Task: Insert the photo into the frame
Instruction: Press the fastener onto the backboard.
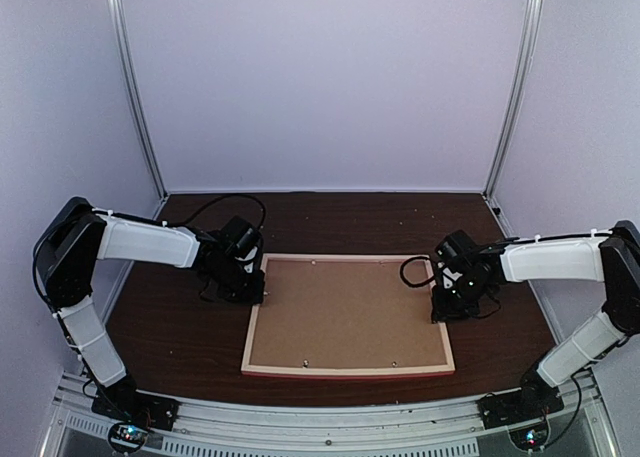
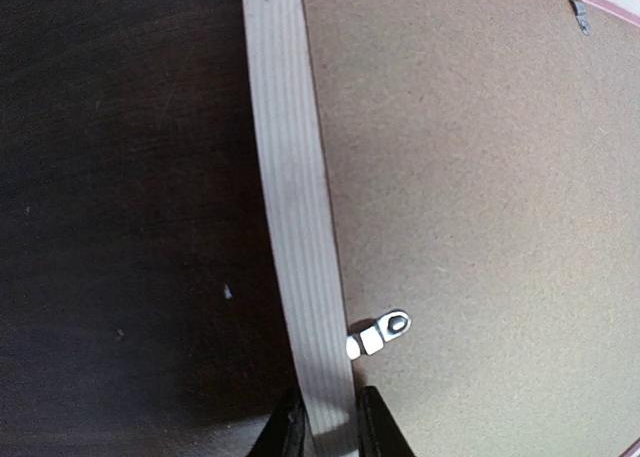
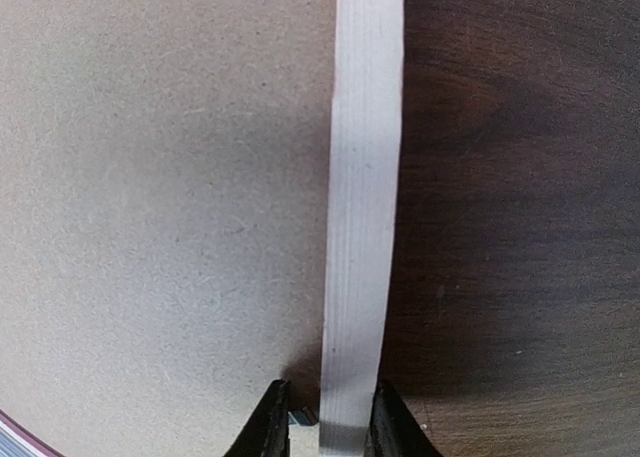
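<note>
Pale lilac walls (image 1: 320,77) on three sides, with thin metal posts (image 1: 135,87) at the back corners. The dark wood-grain worktop (image 1: 180,327) is evenly lit.

One high, two close
Overhead faces twelve o'clock; wrist views look down close on the frame (image 1: 345,367) rails at nine and three o'clock.

One frame (image 1: 345,369), one backing board (image 1: 345,312), one counter (image 1: 180,327). Two arms: left arm (image 1: 145,242), right arm (image 1: 550,260). Two tools: left tool (image 2: 328,432), right tool (image 3: 330,427). Two clips (image 2: 380,332) in left wrist view.

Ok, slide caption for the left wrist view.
Left claw grips the pale wooden picture frame beside its brown backing board.
</note>
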Available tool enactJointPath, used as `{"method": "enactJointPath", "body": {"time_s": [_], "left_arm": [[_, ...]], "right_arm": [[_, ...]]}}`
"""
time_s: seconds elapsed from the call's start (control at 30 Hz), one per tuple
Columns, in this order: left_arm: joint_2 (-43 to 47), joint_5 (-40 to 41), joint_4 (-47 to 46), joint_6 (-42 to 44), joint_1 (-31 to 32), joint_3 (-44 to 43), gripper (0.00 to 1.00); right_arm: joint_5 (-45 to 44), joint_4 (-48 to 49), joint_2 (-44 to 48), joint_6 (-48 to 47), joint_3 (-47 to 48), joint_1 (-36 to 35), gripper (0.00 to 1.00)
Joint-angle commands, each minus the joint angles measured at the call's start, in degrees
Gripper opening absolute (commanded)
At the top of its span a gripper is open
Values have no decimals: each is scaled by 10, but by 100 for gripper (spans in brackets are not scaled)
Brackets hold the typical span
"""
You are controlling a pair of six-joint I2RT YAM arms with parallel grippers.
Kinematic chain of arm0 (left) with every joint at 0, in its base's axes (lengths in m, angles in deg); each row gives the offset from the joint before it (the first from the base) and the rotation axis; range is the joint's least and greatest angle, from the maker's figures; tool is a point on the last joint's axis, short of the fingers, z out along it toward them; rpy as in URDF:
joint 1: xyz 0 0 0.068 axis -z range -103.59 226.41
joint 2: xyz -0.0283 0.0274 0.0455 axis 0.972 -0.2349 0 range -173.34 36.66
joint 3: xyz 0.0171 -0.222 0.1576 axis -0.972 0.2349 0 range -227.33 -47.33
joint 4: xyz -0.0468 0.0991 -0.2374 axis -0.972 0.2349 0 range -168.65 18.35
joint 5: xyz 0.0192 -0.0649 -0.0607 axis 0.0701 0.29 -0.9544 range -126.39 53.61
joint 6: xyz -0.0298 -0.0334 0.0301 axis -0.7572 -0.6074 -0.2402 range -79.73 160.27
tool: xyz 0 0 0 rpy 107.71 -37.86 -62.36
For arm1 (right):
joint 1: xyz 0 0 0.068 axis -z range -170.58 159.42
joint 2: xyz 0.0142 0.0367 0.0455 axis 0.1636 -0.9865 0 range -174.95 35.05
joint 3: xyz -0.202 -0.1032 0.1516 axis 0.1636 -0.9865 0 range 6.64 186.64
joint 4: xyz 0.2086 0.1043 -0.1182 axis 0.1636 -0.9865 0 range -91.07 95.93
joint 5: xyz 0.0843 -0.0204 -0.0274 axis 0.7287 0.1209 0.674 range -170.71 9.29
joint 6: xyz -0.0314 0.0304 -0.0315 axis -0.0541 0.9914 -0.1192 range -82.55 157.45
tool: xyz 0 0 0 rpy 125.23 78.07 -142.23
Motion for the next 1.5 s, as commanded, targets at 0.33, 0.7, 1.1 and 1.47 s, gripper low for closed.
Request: {"method": "enactJointPath", "body": {"time_s": [0.33, 0.7, 1.1, 1.47], "left_arm": [[-27, -16, -12, 20, 2, -5, 18], [-28, -15, -10, 21, 2, -8, 18], [-25, -4, 3, 25, 2, -20, 31], [-12, 12, 19, 29, 3, -45, 60]], "right_arm": [[1, 37, -19, -14, -20, 15, 23], [56, 33, -31, -52, -22, 39, 21], [68, 20, -19, -75, -13, 61, 38], [67, 5, 80, -61, -56, 60, 51]]}}
